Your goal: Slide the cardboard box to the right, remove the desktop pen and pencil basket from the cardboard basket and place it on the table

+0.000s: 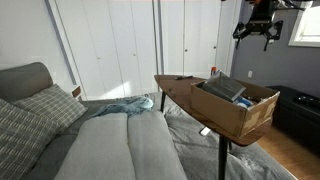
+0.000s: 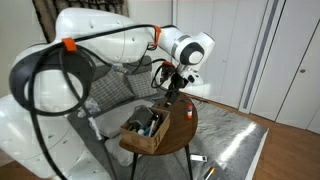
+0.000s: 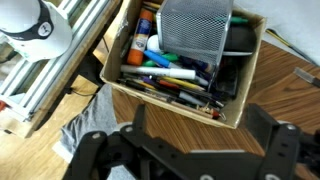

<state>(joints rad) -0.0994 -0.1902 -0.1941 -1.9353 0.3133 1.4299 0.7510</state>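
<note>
**Open and empty over the box**

My fingers (image 1: 256,34) hung spread wide, holding nothing, well above the cardboard box (image 1: 240,115), which sat on the desk (image 1: 178,84). In the wrist view, the desktop pen and pencil basket (image 3: 195,25) was inside the cardboard box at one end, beside a heap of coloured pens (image 3: 165,75).

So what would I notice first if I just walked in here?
Probably the big white robot arm looming over the little table. Next comes the box on that table, stuffed with colourful pens and a grey mesh cup. The open claw hangs in the air above the box.
</note>
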